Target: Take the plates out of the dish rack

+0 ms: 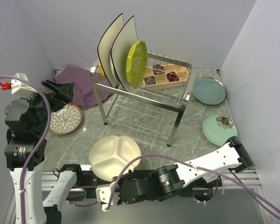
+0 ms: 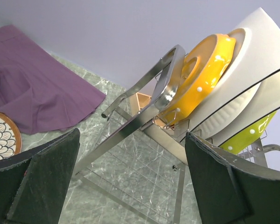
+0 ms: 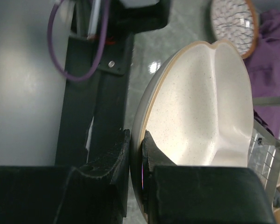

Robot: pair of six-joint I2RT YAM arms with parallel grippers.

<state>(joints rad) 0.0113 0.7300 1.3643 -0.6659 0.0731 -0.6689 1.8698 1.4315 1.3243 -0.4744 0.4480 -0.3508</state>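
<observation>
- The right gripper [image 3: 136,150] has its black padded jaws drawn narrow and pinched on the near rim of a round cream speckled plate [image 3: 200,107] with raised dividing ridges. One finger lies inside the rim and the other outside.
- The fingers hide the pinched stretch of rim. I cannot tell whether the plate's far edge touches the grey marbled tabletop [image 1: 84,140].
- In the top view this plate sits at the near edge of the table, in front of the silver metal tube-and-wire dish rack [image 1: 144,100].
- The left gripper [image 2: 130,179] hangs with its jaws spread wide and nothing between them, facing the rack's left end.
- In the rack stand two large cream square plates [image 1: 126,46] with dark edges, and against them a glossy yellow-green plate [image 1: 136,63] with white dots.
- A glossy orange-yellow dotted plate [image 2: 200,79] leans behind the square ones. It is almost wholly hidden in the top view.
- A wooden box [image 1: 165,77] of honeycomb compartments sits at the rack's far right. Its contents are too small to make out.
- A round brown-rimmed plate [image 1: 65,118] with a petal pattern lies on the table just beside a crumpled purple cloth [image 1: 79,86], partly under the left arm.
- A teal-grey round plate [image 1: 208,90] and a mint plate [image 1: 218,128] with a flower print lie to the right of the rack. The right arm cuts off the mint one's near edge.
</observation>
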